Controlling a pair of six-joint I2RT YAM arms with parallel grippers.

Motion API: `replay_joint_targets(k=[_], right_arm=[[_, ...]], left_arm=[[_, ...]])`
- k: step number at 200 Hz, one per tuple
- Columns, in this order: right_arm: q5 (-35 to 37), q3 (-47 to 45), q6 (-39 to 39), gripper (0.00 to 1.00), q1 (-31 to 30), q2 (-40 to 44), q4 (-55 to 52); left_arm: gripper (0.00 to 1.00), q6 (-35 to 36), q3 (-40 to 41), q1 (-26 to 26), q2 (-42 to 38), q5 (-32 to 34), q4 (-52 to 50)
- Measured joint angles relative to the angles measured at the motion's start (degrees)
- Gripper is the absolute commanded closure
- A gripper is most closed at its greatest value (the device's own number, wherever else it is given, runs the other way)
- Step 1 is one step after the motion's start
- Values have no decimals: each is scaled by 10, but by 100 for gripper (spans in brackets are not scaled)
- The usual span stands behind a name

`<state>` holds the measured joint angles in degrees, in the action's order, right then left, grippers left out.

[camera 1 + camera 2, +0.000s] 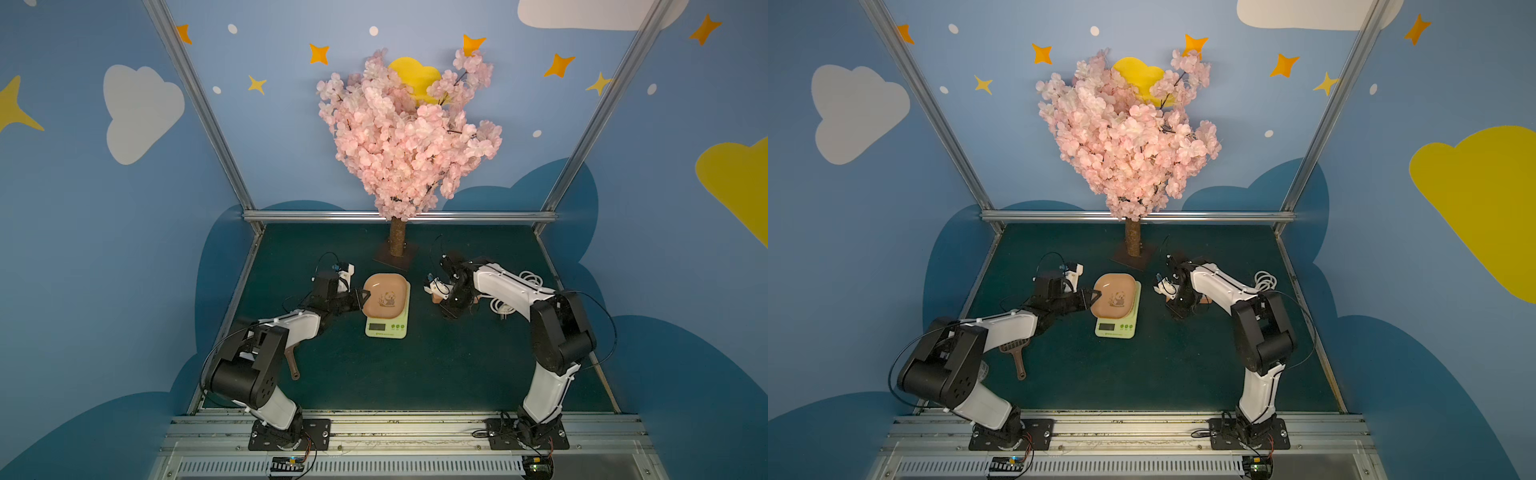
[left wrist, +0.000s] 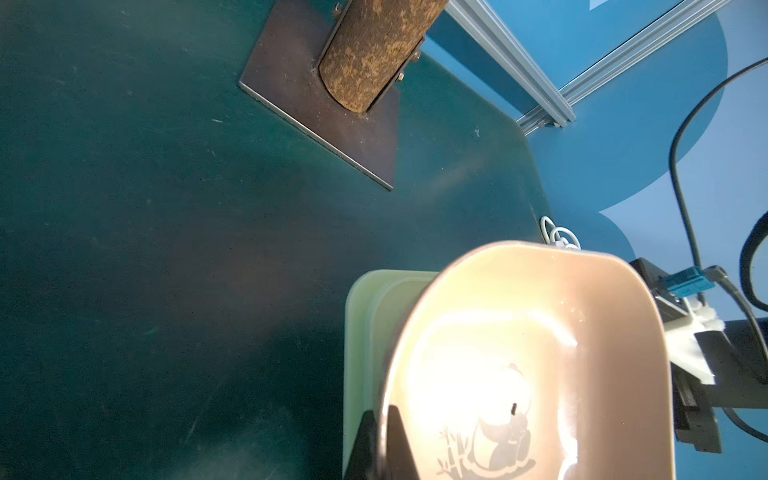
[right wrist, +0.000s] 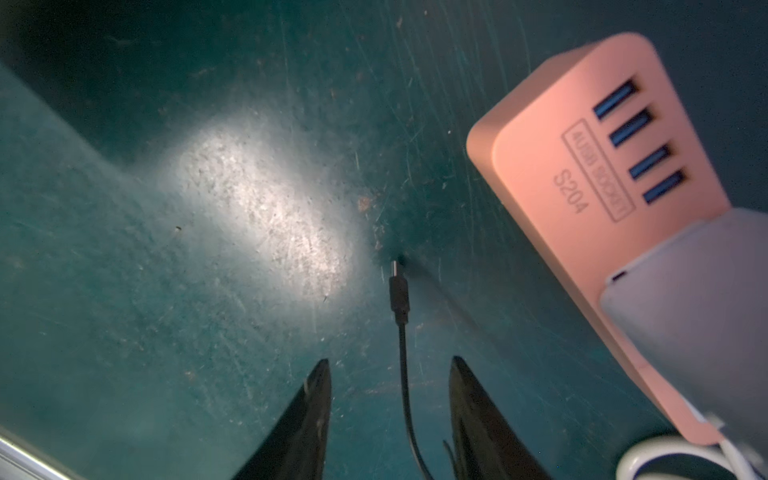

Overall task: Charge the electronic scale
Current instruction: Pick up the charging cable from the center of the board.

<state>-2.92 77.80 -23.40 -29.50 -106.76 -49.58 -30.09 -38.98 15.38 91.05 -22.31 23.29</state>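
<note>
Tightly on rim of tray (image 1: 386, 309), left claw (image 1: 365, 296); right claw (image 3: 390, 365) agape, apart.

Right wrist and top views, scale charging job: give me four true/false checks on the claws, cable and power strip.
1. The left claw is shut on the rim of the tray. True.
2. The black cable's plug sits in the electronic scale. False: the plug is free over the table, by the power strip.
3. The right claw is open, with the cable running between its fingers. True.
4. A plug fills one of the strip's blue USB ports. False: all four visible ports are empty.
</note>
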Motion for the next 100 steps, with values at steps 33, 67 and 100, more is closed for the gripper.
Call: replay_joint_targets(k=[33, 67, 100], right_arm=[[-7, 0, 0, 60, 0, -12, 6], [-7, 0, 0, 62, 0, -17, 14], [-1, -5, 0, 64, 0, -17, 27]], left_arm=[[97, 0, 0, 0, 0, 0, 0], [97, 0, 0, 0, -2, -1, 0], [97, 0, 0, 0, -9, -3, 2]])
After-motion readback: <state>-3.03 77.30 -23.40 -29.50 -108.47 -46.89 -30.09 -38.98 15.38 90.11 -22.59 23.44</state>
